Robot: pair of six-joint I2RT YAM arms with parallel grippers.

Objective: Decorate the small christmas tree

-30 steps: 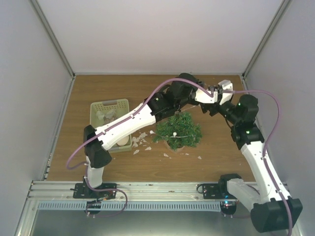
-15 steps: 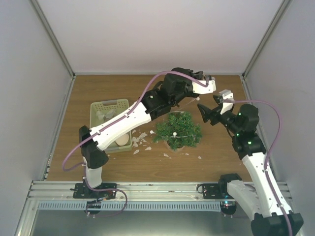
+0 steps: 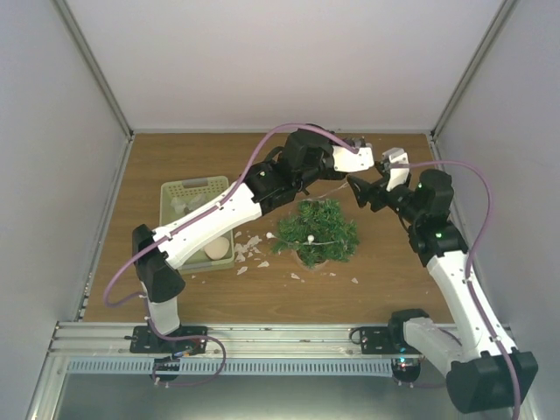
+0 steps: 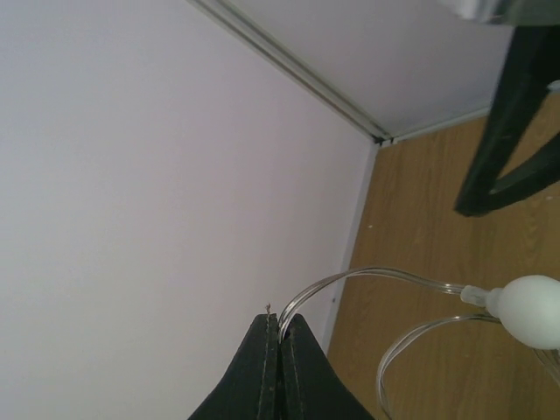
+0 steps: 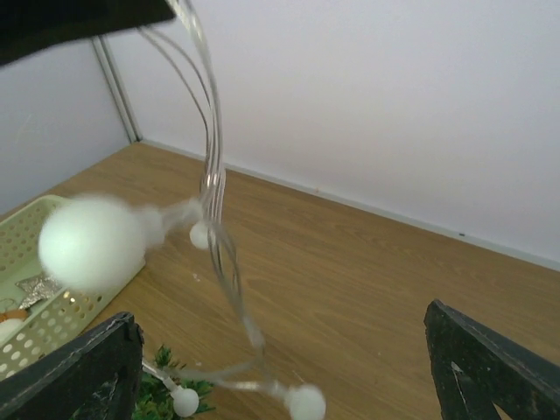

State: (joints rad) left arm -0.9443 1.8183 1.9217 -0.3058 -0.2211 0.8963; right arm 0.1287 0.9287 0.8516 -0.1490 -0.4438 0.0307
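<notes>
- The small christmas tree point(image 3: 317, 229) stands upright on the worktop point(image 3: 175, 157), about mid-width and slightly right of centre, with both pincers above its far edge.
- The left arm rises from its base at the near left, bends at a low elbow, and runs in a long diagonal across the worktop. It passes over the pale green tray point(image 3: 197, 188) and ends with the wrist raised high beyond the tree.
- The left pincer point(image 4: 278, 319) has its fingers pressed together, pinching the clear wire of a light string point(image 4: 367, 273). In its own wrist view it points toward the corner where wall meets worktop.
- From that pinch the wire loops out and down. One round white bulb point(image 4: 529, 311) hangs close to the left wrist camera, and the same string shows in the right wrist view as several strands with bulbs point(image 5: 92, 243) dangling toward green branch tips.
- A white bulb point(image 3: 309, 238) rests on the tree's branches in the top view.
- The right arm climbs from its base at the near right, folds at the elbow near the right wall, and turns its wrist inward toward the left pincer.
- The right pincer point(image 5: 280, 376) is spread wide, the wire hanging in the gap between its fingers point(image 5: 79, 367) without touching either.
- The two pincers are close together, not touching.
- White scraps point(image 3: 249, 249) lie on the worktop between tray and tree.
</notes>
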